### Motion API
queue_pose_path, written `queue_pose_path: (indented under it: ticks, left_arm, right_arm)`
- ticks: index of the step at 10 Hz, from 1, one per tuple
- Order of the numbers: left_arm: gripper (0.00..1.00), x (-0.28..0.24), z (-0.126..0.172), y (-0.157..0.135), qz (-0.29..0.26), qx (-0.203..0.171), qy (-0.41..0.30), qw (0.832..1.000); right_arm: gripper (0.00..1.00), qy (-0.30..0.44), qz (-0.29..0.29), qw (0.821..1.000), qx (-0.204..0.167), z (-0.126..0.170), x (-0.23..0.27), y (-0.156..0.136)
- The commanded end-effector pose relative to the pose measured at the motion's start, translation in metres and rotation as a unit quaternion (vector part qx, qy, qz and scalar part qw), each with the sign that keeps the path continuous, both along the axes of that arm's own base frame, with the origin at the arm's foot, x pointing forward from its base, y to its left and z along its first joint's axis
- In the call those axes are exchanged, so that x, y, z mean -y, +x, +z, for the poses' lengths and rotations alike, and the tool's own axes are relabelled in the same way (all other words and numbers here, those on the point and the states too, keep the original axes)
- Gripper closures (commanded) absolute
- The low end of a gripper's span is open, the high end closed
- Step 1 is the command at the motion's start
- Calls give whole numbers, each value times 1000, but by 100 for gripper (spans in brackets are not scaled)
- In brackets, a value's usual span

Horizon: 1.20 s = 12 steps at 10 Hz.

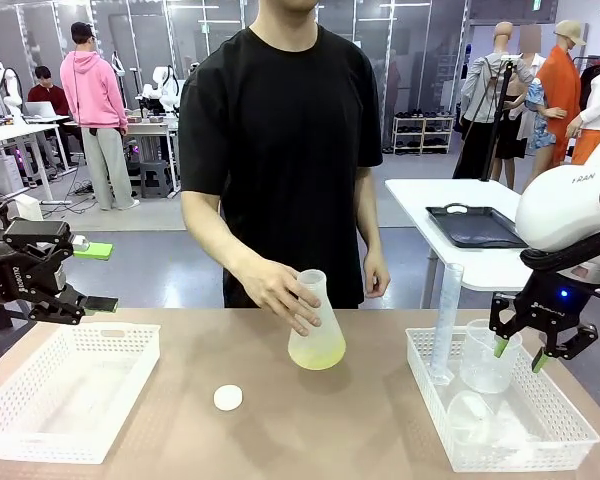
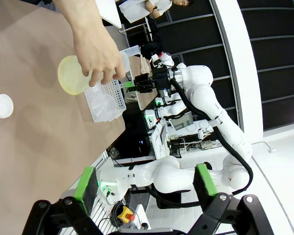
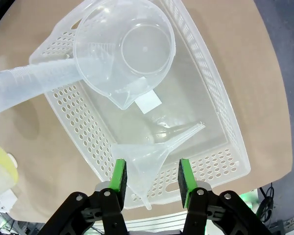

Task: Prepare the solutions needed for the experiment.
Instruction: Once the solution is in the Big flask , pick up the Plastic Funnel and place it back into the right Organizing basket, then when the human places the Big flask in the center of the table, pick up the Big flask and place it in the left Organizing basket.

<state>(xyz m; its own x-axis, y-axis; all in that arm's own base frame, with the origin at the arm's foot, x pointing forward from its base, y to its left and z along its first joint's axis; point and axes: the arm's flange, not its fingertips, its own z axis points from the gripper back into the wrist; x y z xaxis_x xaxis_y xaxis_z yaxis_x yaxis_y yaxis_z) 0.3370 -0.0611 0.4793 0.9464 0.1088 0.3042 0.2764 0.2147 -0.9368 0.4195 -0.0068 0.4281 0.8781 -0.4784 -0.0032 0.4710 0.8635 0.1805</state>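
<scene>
Surrounding the solutions: flask, person's hand, white cap, left basket, right basket.

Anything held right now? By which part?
Neither pincer holds anything: left pincer open in the air, right pincer open above the basket. The person's hand grips the flask around its upper part, below the rim.

A small white cap is lying on the brown worktop. A clear jug, a tall tube and a funnel are sitting in a white basket.
</scene>
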Motion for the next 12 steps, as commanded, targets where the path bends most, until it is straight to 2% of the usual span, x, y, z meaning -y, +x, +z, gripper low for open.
queue_pose_path:
  ticks: [1, 7, 8, 10, 12]
  left_arm:
    - [0, 2, 2, 1, 0, 1, -15, 1000]
    - [0, 2, 2, 1, 0, 1, -15, 1000]
    - [0, 2, 2, 1, 0, 1, -15, 1000]
    - [0, 2, 2, 1, 0, 1, -15, 1000]
    - [0, 2, 2, 1, 0, 1, -15, 1000]
  right_arm:
    - [46, -1, 0, 1000, 1, 0, 0, 0]
    - [45, 0, 0, 1000, 0, 0, 0, 0]
    - [45, 102, 25, 994, 33, 31, -3, -31]
    - [45, 227, 39, 972, 39, 64, 0, -68]
    - [45, 323, 74, 943, 38, 82, 1, -91]
